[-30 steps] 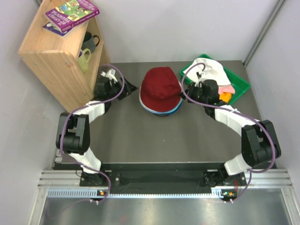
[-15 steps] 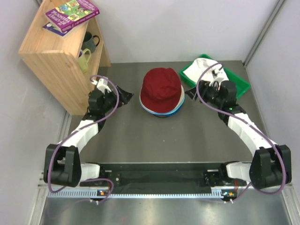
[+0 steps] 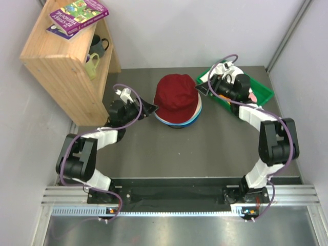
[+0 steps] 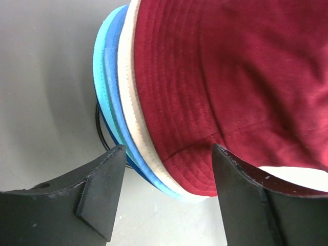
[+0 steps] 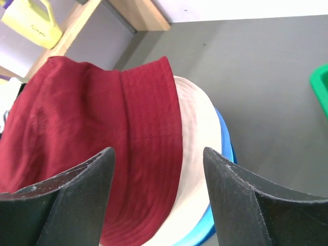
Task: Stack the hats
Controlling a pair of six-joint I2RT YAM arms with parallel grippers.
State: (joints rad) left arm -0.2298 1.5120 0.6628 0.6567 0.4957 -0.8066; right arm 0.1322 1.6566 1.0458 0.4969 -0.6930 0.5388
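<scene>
Both jaw pairs were spread, empty. Dark red hat [image 3: 177,97] topped the stack [image 4: 110,102], brim between left jaws, ahead of right jaws. Closing now risked pinching several brims, skewing stack.

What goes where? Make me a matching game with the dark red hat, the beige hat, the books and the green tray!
Things:
1. dark red hat
2. beige hat
3. books
4. green tray

Places:
a. on top of the wooden shelf
b. far right corner of the table
c. topmost, nothing over it
d. just under the dark red hat

Pairs: 1-c, 2-d, 3-a, 4-b
</scene>
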